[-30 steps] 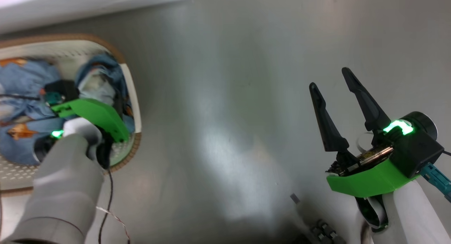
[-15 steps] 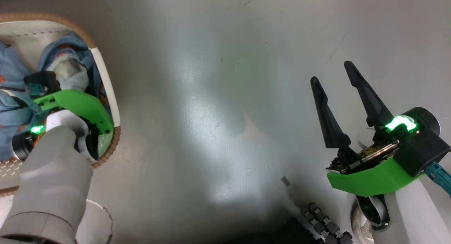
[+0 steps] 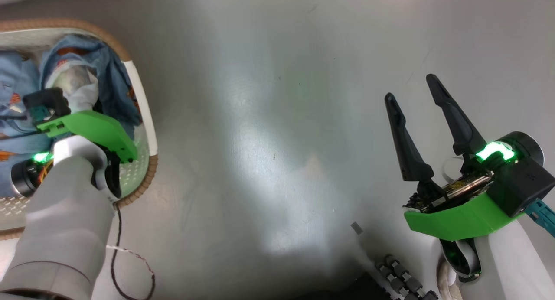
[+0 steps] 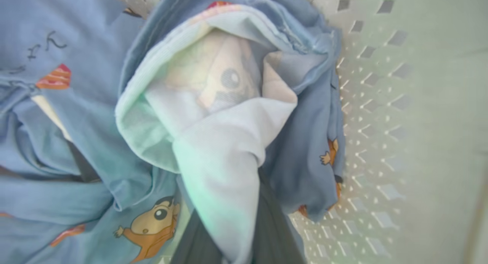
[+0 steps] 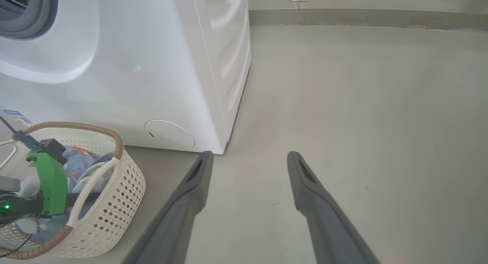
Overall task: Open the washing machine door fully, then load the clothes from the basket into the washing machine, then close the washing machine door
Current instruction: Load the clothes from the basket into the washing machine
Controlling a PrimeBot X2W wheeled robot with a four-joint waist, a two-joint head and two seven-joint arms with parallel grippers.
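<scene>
**A:** Anything new in the head view?

**B:** Mostly the camera's own slight shift. The left forearm [image 3: 65, 213] still reaches down into the basket [image 3: 147, 174] at the left, over the clothes [image 3: 108, 74]. The right gripper [image 3: 409, 87] hangs as before at the right above the bare floor [image 3: 277, 139], jaws wide and empty

**A:** And the left wrist view?

**B:** That's where the change is. The left gripper [image 4: 232, 218] now has its dark fingers [image 4: 274, 226] narrow, with a fold of white lining [image 4: 225, 161] pinched between them, near the basket's perforated wall. I'd judge the grasp made, so the lift comes next

**A:** The right wrist view?

**B:** The washing machine [image 5: 114, 65] stands just beyond the basket. Its grey gasket [image 5: 34, 16] is bare at the far left, so the washing machine door is probably already open. A shallow pinch might let the garment slip on the way up
</scene>
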